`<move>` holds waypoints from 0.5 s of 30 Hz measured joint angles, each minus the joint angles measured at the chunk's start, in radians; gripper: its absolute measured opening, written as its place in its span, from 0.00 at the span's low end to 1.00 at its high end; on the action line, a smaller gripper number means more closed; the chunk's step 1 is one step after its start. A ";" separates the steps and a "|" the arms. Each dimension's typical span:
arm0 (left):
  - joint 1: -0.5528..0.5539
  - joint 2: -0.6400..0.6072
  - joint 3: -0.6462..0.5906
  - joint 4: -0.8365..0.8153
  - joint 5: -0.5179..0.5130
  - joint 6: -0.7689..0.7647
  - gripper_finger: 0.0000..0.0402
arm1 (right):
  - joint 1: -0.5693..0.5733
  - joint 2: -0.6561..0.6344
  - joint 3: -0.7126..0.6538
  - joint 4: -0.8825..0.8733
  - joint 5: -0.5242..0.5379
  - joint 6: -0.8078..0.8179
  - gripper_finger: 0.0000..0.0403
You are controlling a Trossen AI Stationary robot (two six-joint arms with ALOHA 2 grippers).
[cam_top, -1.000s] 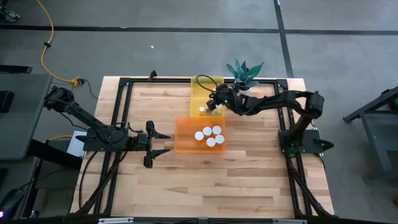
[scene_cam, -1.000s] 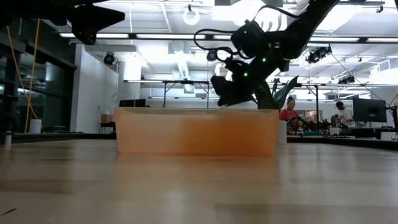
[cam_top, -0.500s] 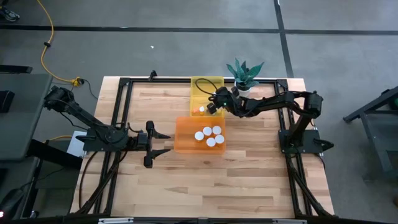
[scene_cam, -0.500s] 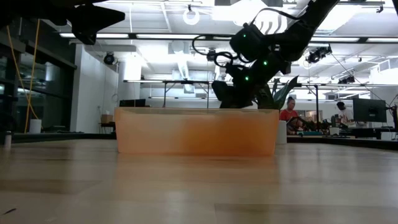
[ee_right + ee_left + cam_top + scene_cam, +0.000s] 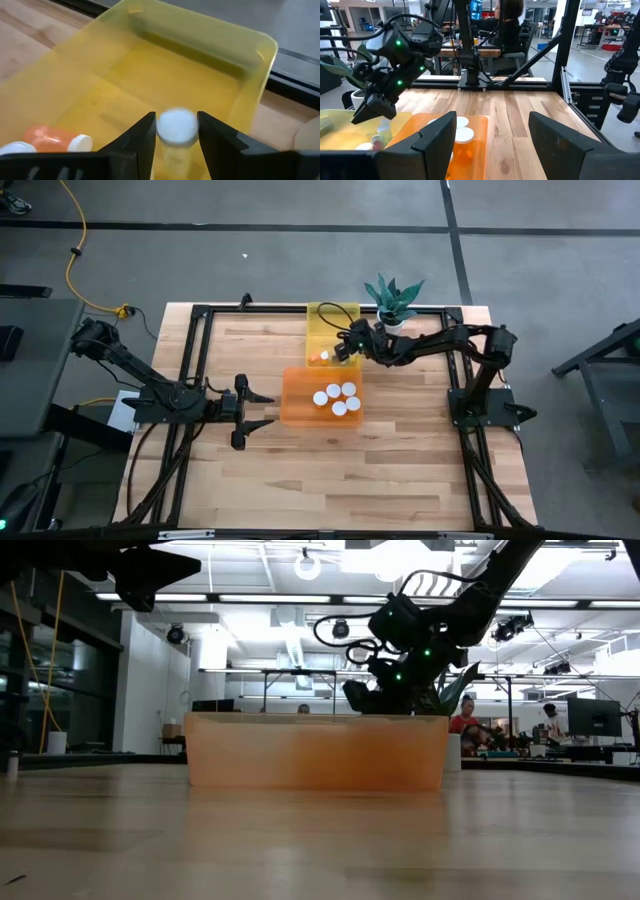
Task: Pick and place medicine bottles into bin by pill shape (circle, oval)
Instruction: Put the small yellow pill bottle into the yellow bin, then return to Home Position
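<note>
My right gripper (image 5: 344, 349) hangs over the near right part of the yellow bin (image 5: 320, 308), shut on a small medicine bottle (image 5: 176, 150) with a round white cap. An orange bottle (image 5: 50, 136) lies on its side on the yellow bin's floor, with another white cap (image 5: 14, 148) beside it. The orange bin (image 5: 293, 395) stands just in front of the yellow one and holds several white-capped bottles (image 5: 335, 398). My left gripper (image 5: 262, 410) is open and empty, left of the orange bin. My right gripper pinches the bottle's white cap (image 5: 176, 125) between its two fingers (image 5: 145, 137), coming from above and slanting down into the yellow bin. The bottle hangs upright below the fingers. I cannot tell whether its base touches the bin floor.
A white pot with a green plant (image 5: 392, 308) stands at the far edge, right of the yellow bin and close to my right arm. A black frame (image 5: 200, 320) runs around the wooden table. Bare wood lies in front of the orange bin (image 5: 315, 750).
My right gripper has sunk a little lower over the yellow bin, staying over its near right part. My left arm has kept still.
</note>
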 joint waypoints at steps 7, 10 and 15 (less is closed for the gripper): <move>0.000 0.000 0.000 0.000 0.000 0.000 0.59 | 0.000 0.008 0.000 0.003 -0.002 -0.012 0.42; 0.000 0.000 0.000 0.000 0.000 0.001 0.59 | 0.000 -0.007 0.000 0.008 -0.012 -0.037 0.48; 0.000 0.000 0.000 -0.001 -0.007 0.018 0.59 | 0.003 -0.108 0.000 -0.023 -0.022 -0.103 0.54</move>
